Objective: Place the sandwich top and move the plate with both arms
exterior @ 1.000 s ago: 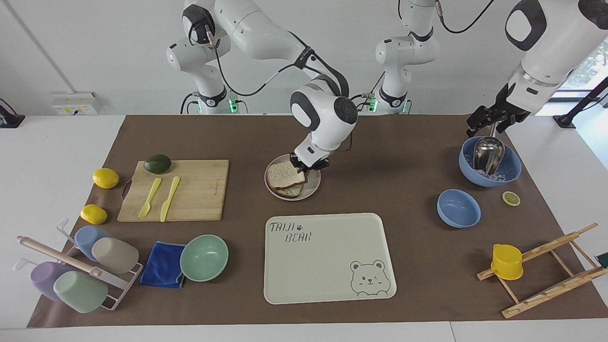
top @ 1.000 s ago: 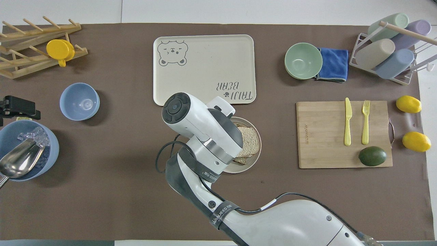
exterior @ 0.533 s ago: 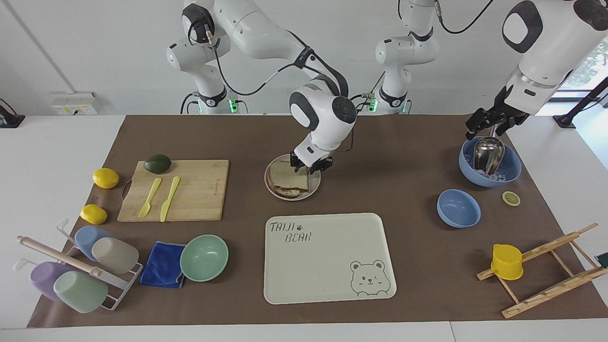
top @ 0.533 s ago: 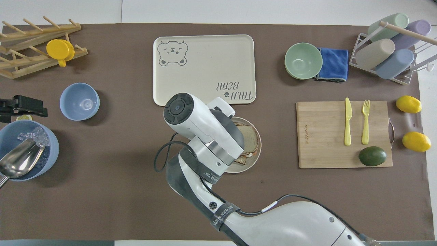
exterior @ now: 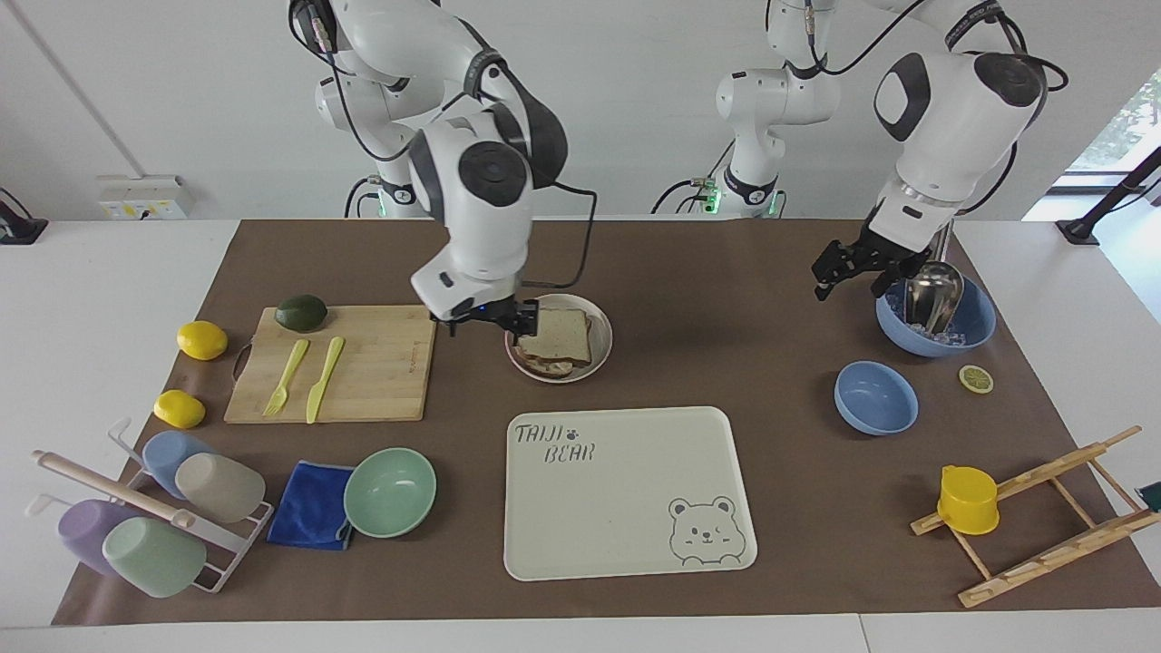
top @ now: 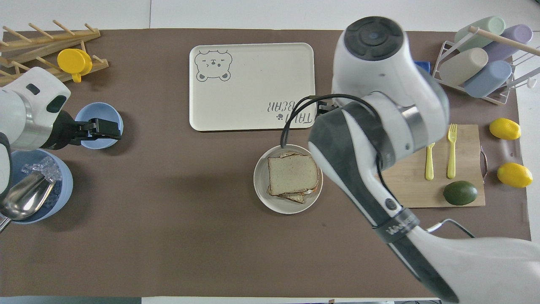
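Your right gripper (exterior: pixel 485 319) hangs spread and empty just beside the plate (exterior: pixel 600 352), at the cutting-board (exterior: pixel 381 363) end. The sandwich top (exterior: pixel 555 344) lies on the stack in the plate. Your left gripper (exterior: pixel 853 270), also spread, hangs near the ice bowl (exterior: pixel 975 322), well apart from the plate. If you pinch one rim before the other or lift unevenly, expect the plate to tilt and the top slice to slide off.

Bright, even light with soft shadows under the bowls; both views sharp, without glare.
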Controlling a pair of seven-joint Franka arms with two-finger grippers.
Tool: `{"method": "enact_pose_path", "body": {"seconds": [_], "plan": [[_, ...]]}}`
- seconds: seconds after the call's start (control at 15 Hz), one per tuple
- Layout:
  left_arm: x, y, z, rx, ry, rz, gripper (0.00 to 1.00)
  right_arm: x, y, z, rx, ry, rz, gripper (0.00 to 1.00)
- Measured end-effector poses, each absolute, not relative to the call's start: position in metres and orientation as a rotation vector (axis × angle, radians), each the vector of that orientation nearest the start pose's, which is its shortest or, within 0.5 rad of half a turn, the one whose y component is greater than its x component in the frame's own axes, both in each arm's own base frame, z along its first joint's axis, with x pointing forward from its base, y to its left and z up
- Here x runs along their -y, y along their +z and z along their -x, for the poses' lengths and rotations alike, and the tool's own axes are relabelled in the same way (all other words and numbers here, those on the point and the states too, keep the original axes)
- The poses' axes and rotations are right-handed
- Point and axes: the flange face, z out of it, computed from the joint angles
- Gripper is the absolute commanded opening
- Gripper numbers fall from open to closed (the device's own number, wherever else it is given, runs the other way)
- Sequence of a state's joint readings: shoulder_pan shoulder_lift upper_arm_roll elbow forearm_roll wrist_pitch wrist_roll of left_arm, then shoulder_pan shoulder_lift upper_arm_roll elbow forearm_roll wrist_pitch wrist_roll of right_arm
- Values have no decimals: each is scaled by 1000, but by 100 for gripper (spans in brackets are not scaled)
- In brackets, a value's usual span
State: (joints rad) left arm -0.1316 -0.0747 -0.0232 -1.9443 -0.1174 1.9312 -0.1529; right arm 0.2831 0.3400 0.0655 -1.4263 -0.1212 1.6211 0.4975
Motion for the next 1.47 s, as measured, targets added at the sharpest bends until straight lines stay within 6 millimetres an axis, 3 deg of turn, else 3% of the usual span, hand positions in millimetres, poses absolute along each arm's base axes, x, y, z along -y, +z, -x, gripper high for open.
{"method": "enact_pose_path", "body": {"seconds": [0.13,0.33,0.67,0.8,1.13,1.47], "plan": [[119,505,-535,69,-89,3301,100,-133,519,-620,-266,175,3265,100],[159,481,-537,56,-98,3362,100,-61,554,-604,-180,262,3260,100],[231,421,-527,4,-111,3438,100,5,592,-560,-58,317,3214,100],[254,399,-520,-35,-126,3440,100,19,596,-548,-70,318,3192,100],[299,337,-509,-97,-87,3430,100,24,584,-541,-58,366,3182,100],[332,304,-480,-137,-6,3438,100,56,586,-542,-29,310,3176,100]]}}
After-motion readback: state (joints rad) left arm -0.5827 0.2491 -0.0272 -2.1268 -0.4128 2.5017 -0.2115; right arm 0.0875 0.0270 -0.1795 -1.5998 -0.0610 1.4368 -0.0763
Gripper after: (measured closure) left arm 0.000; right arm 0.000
